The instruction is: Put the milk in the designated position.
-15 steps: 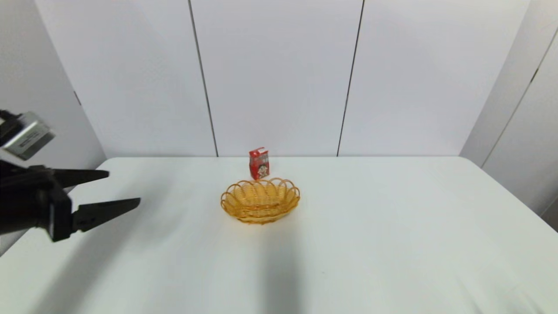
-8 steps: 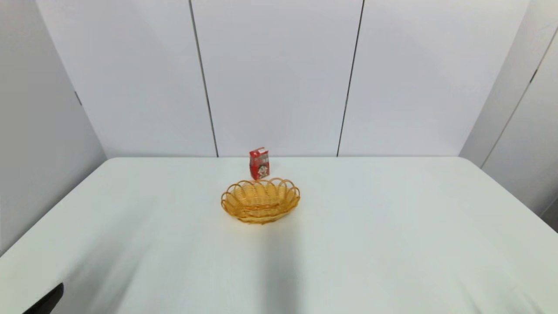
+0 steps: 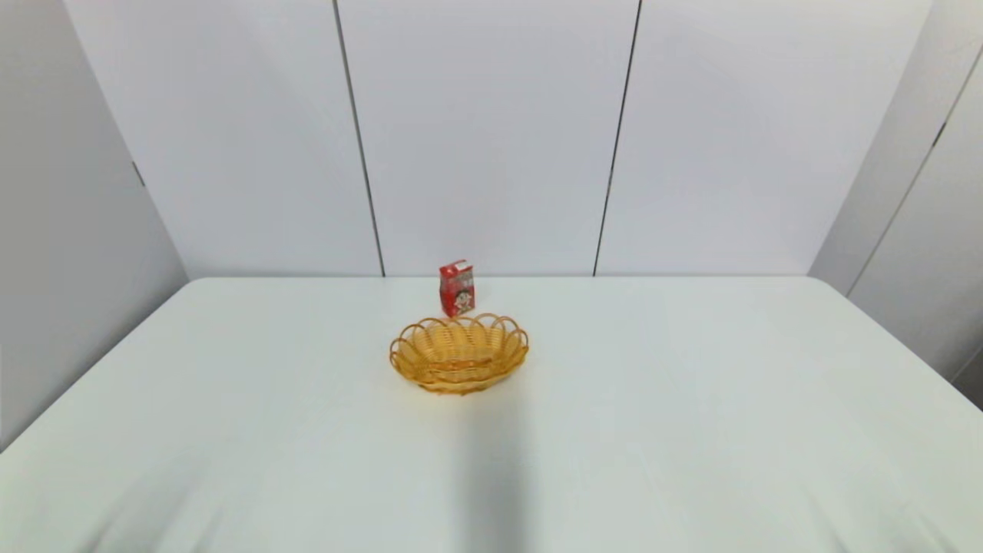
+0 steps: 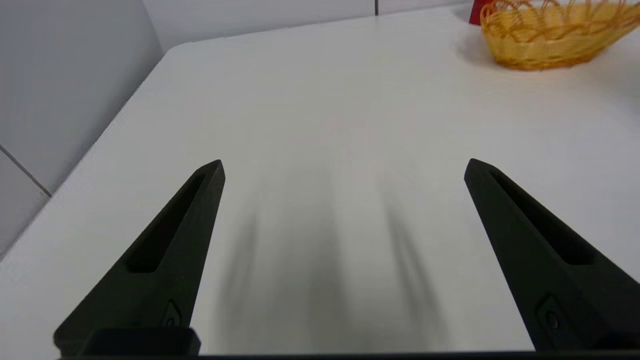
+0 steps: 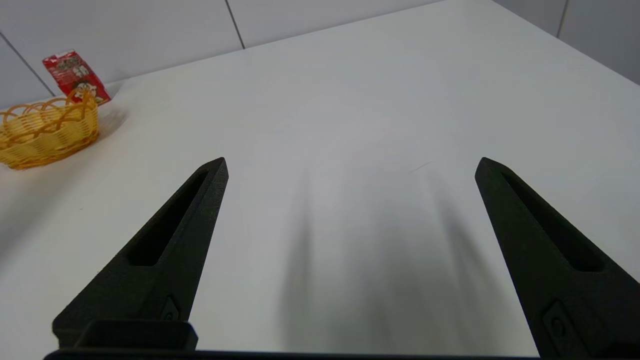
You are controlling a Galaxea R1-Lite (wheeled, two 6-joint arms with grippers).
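- The milk [image 3: 457, 288] stands upright on the white surface [image 3: 691, 430], near the far edge, just behind the basket [image 3: 458, 353] as the head view shows it.
- From the head view I cannot tell if the carton touches the basket rim; in the right wrist view the milk [image 5: 76, 76] shows partly behind the woven rim of the basket [image 5: 45, 132].
- The basket is orange-yellow, oval and woven, with a looped rim, and sits around the middle of the surface.
- No arm shows in the head view; both are visible only through their own wrist cameras.
- The left gripper [image 4: 344, 167] hangs low over the left part of the surface, pointing forward and slightly down. Its two black fingers [image 4: 175, 240] are wide apart with nothing between them. The basket [image 4: 550, 35] lies well apart from it, farther forward and to the right.
- The right gripper [image 5: 350, 165] hangs low over the right part of the surface in a similar pose. Its fingers [image 5: 175, 235] are also spread wide and hold nothing.
- Both grippers throw soft shadows on the bare surface under them.
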